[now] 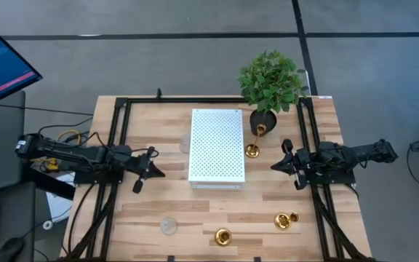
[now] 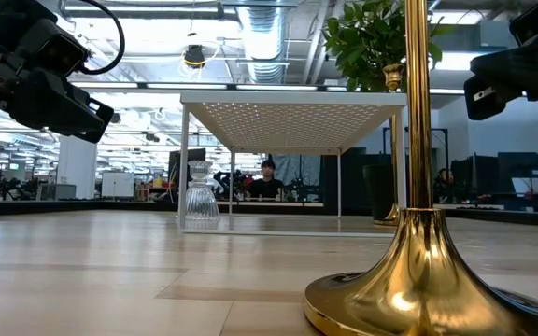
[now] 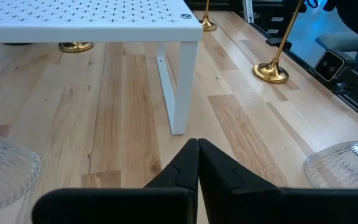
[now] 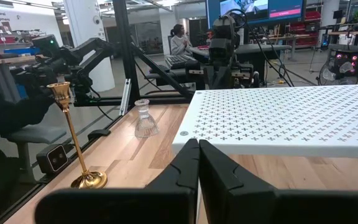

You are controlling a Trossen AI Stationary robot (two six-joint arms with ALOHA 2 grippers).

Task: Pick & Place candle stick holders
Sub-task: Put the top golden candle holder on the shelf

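A: Where are the holders, relative to the white perforated box?

B: One gold holder is seen just beside its right edge, near the plant. Two more gold holders are found toward the front table edge, well apart from the box. A clear glass holder is placed front-left of it.

A: Handling?

B: Gold ones are judged rigid, slick and top-heavy; the slim stem is best gripped low. Glass is judged fragile and slippery; the neck is preferred.

A: Grippers?

B: Left gripper and right gripper are held either side of the box, fingers pressed together, nothing held.

A: View differences?

B: A second glass holder beyond the box is shown clearly by the low view. Stem heights are not revealed from above.
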